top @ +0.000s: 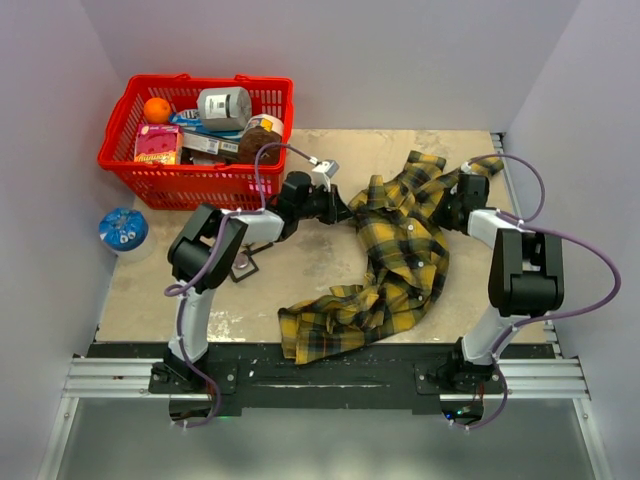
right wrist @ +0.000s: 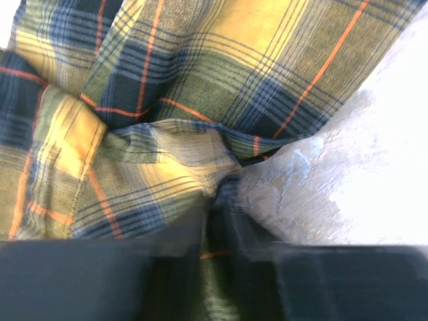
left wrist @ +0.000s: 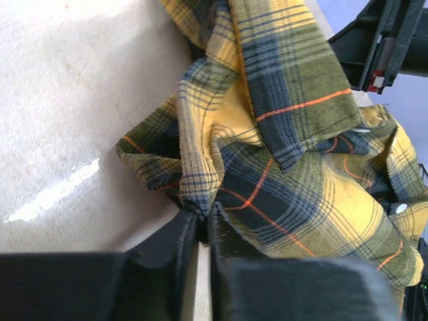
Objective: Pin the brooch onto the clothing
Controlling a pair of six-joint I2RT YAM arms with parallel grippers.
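A fold of the shirt [left wrist: 301,180] is clamped by the left gripper [left wrist: 198,224], another by the right gripper [right wrist: 217,207]. It lies crumpled right of centre on the table [top: 310,265]. No brooch is seen; pinning is judged not yet done.

Right wrist view: right gripper [right wrist: 217,214] is a blurred dark mass under the plaid shirt [right wrist: 200,87], which overruns the top and left edges. Left wrist view: plaid shirt cut by the top and right edges; left gripper [left wrist: 200,217] cut off below it. Top view: print on the pink box [top: 158,146] in the red basket [top: 170,185], left of the plaid shirt, too small to read.
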